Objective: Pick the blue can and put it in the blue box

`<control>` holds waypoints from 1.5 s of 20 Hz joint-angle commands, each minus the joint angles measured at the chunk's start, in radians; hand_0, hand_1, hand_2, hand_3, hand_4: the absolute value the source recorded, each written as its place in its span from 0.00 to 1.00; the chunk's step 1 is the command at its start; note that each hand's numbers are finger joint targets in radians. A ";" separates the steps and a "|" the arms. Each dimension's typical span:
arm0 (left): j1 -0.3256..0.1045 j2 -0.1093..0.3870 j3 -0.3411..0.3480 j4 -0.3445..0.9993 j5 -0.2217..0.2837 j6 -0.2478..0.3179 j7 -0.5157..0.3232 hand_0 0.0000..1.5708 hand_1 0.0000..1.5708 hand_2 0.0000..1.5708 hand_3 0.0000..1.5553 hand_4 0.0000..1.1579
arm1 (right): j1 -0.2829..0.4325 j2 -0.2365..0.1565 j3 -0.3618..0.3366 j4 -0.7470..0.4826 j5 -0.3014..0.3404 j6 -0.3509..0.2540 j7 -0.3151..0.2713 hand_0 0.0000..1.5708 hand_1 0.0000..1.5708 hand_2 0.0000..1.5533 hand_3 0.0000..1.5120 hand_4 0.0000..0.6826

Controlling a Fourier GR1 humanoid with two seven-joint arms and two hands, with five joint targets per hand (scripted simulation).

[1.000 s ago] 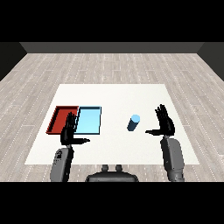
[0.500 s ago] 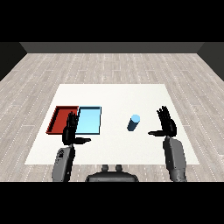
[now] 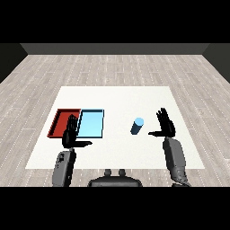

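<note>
standing left of right hand (image 3: 167, 127) fingers (image 3: 162, 116) (apart), blue can (image 3: 137, 126)

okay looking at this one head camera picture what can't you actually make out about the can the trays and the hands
- Blue can, head view: any label or lid detail is too small to tell.
- Red tray and light blue tray: their near corners are hidden behind the left hand.
- Right hand: only one side shows; the other faces away.
- Both forearms: cut off by the lower edge.
- Tray depth: not clear from this angle.
</note>
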 commanded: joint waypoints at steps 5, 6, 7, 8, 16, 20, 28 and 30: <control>-0.026 0.022 0.044 -0.007 0.046 -0.004 0.035 0.00 0.00 0.00 0.00 0.00 | 0.003 0.008 -0.003 0.033 -0.017 -0.035 0.043 0.00 0.00 0.00 0.00 0.00; -0.031 0.012 0.032 0.049 0.005 0.008 -0.026 0.00 0.00 0.00 0.00 0.00 | -0.067 0.050 0.028 0.138 0.035 -0.071 -0.011 0.00 0.00 0.00 0.00 0.00; 0.068 0.005 0.009 -0.094 0.024 -0.004 -0.002 0.00 0.00 0.00 0.00 0.00 | -0.037 0.035 0.013 0.082 -0.012 -0.042 0.033 0.00 0.00 0.00 0.00 0.00; -0.025 -0.004 0.013 0.061 -0.012 0.015 -0.050 0.00 0.00 0.00 0.00 0.00 | -0.056 0.041 0.013 0.112 -0.013 -0.052 0.028 0.00 0.00 0.00 0.00 0.00; -0.050 0.026 0.050 -0.018 0.047 0.009 0.037 0.00 0.00 0.00 0.00 0.00 | -0.048 0.057 0.047 0.158 0.023 -0.067 -0.028 0.00 0.00 0.00 0.00 0.00; -0.059 -0.002 0.016 0.007 0.029 0.020 0.038 0.00 0.00 0.00 0.00 0.00 | -0.029 0.097 0.073 0.164 0.031 -0.084 -0.031 0.00 0.00 0.00 0.00 0.00; -0.007 0.005 0.024 0.056 0.022 -0.025 -0.080 0.00 0.00 0.00 0.00 0.00 | -0.133 0.087 0.064 0.317 0.034 -0.061 -0.078 0.00 0.00 0.00 0.00 0.00; -0.029 0.039 0.060 0.007 0.052 -0.021 -0.005 0.00 0.00 0.00 0.00 0.00 | -0.072 0.099 0.072 0.243 0.012 -0.058 -0.045 0.00 0.00 0.00 0.00 0.00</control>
